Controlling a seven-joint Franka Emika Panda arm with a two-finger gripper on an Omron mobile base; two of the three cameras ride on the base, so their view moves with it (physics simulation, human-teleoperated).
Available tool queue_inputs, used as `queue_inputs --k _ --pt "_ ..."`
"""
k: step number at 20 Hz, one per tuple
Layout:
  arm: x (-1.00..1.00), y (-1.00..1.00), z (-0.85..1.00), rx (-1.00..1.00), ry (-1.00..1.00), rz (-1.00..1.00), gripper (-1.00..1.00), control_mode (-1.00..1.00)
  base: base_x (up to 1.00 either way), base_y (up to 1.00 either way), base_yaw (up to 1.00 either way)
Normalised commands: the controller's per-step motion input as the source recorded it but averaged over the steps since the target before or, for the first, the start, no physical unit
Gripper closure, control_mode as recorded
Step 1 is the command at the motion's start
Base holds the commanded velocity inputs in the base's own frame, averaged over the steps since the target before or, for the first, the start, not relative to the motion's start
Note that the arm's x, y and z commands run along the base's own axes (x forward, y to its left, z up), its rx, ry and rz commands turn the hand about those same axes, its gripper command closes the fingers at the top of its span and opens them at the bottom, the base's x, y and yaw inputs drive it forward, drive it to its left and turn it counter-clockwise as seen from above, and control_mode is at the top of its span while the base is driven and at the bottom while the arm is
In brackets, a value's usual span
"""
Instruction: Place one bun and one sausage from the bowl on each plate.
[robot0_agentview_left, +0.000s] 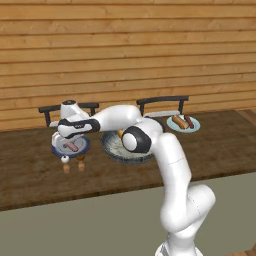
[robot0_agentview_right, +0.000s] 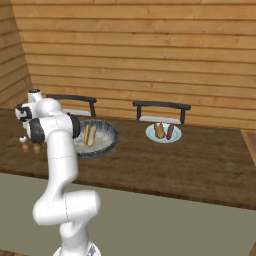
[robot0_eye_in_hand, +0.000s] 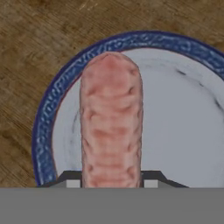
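Note:
My gripper is shut on a pinkish sausage, one dark finger tip pressed to each side of it. It hangs just over the small blue-rimmed left plate. In the left base view my hand reaches left above this plate, with the sausage low over its middle. The large patterned bowl sits mid-table with two tan elongated pieces inside; my arm hides part of it. The right plate carries a bun and a sausage.
Two small shakers stand just in front of the left plate. Two dark chairs line the table's far side, before a wooden wall. The table's front edge runs below the bowl.

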Motion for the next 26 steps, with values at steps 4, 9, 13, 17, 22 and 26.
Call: queue_inputs --k 4,9,13,17,22,26 --pt "0.0 0.0 0.0 0.0 0.0 0.0 -1.0 -1.0 0.0 0.0 0.0" --pt "0.0 0.0 0.0 0.0 0.0 0.0 -1.0 -1.0 0.0 0.0 0.0" --pt "-0.26 -0.18 0.25 0.02 -0.04 0.0 -1.0 -1.0 0.0 0.0 0.0" --pt "-1.0 -0.67 0.58 0.1 -0.12 0.0 -1.0 -1.0 0.0 0.0 0.0" --pt "-0.96 -0.87 0.54 0.09 -0.07 -0.03 -1.0 -1.0 0.0 0.0 0.0" --pt "-0.6 -0.99 0.33 0.03 -0.02 -0.04 -1.0 -1.0 0.0 0.0 0.0"
